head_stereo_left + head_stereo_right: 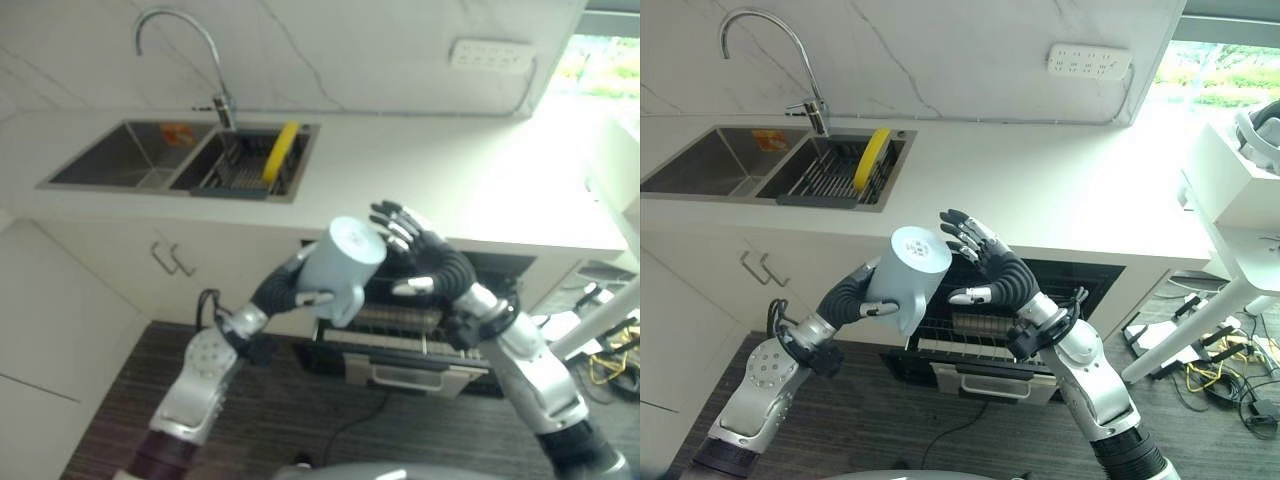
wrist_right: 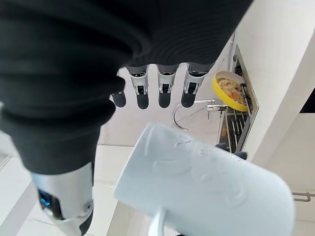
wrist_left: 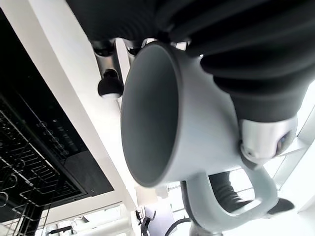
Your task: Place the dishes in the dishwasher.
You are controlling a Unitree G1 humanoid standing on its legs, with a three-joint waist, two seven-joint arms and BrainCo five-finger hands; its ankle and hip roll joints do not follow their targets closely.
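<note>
You see one pale grey mug (image 1: 912, 268) in front of the worktop's (image 1: 1060, 200) front edge. One yellow plate (image 1: 875, 155) stands in the sink's (image 1: 700, 165) right basin, near the worktop's left end. The sink has two basins and one tap (image 1: 790, 60). One dishwasher rack (image 1: 980, 320) shows below the front edge. Two hands are there: left hand (image 1: 855, 290), right hand (image 1: 985, 265).

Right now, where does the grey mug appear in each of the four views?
Left eye view: grey mug at centre, in the left hand.
Right eye view: centre-left.
Left wrist view: its opening faces the camera.
Right wrist view: lower middle.
Shared landmark: yellow plate in the sink.
</note>
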